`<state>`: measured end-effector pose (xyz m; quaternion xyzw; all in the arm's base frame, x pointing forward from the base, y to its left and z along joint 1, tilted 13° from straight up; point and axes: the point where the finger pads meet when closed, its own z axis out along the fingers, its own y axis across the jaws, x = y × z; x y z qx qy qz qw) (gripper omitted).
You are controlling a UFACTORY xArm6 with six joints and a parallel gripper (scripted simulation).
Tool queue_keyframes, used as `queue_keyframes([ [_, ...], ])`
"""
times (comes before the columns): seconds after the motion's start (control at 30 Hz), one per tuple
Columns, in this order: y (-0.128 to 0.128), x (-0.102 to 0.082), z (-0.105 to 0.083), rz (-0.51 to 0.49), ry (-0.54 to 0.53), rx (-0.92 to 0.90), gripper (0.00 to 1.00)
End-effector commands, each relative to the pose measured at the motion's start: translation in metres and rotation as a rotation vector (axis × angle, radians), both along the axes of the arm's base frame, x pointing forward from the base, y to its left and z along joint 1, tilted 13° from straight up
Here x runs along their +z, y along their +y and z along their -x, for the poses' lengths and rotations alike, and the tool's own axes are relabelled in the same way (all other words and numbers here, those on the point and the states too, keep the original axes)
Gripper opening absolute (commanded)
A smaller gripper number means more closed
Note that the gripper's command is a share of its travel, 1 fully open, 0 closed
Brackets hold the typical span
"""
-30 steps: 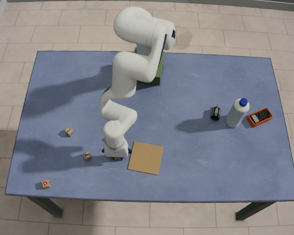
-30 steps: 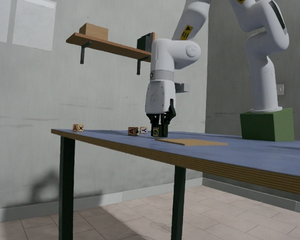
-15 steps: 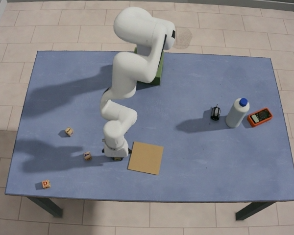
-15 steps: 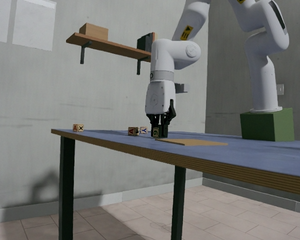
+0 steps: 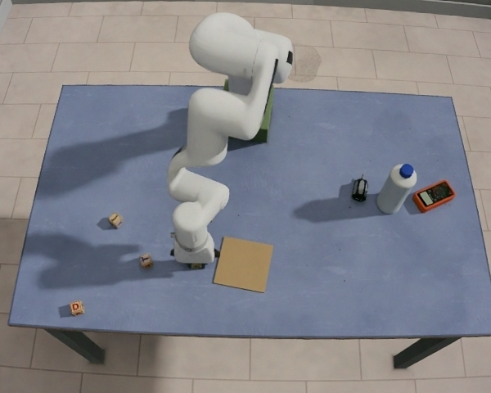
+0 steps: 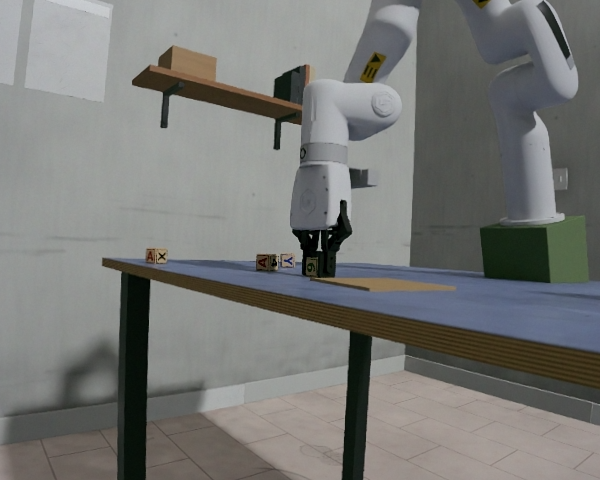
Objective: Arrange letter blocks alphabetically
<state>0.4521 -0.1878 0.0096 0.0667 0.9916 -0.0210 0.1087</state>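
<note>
My gripper (image 6: pixel 319 267) points straight down and is shut on a small wooden block (image 6: pixel 310 266) that shows a green digit on its side. The block is at table level just beside the left edge of the tan mat (image 5: pixel 243 264), off the mat; from above only its edge (image 5: pixel 196 265) shows under the wrist. Three other blocks lie on the blue table left of the mat: one with T on top (image 5: pixel 146 260), one with I on top (image 5: pixel 115 219), and one with D on top (image 5: pixel 77 307) near the front left corner. The mat (image 6: pixel 383 284) has nothing on it.
A white bottle with a blue cap (image 5: pixel 396 188), a small black object (image 5: pixel 359 189) and an orange multimeter (image 5: pixel 434 195) stand at the right of the table. The arm's green base (image 6: pixel 534 248) is at the back edge. The table's front edge runs close to the D block.
</note>
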Motion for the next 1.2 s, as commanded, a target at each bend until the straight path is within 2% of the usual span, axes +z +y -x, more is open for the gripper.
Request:
queue_keyframes([
  [0.0,-0.0006,0.0015,-0.0013,0.002,-0.004,0.0,0.28],
  [1.07,-0.0006,0.0015,-0.0013,0.002,-0.004,0.0,0.28],
  [1.1,-0.0006,0.0015,-0.0013,0.002,-0.004,0.0,0.32],
  [1.17,-0.0006,0.0015,-0.0013,0.002,-0.004,0.0,0.32],
])
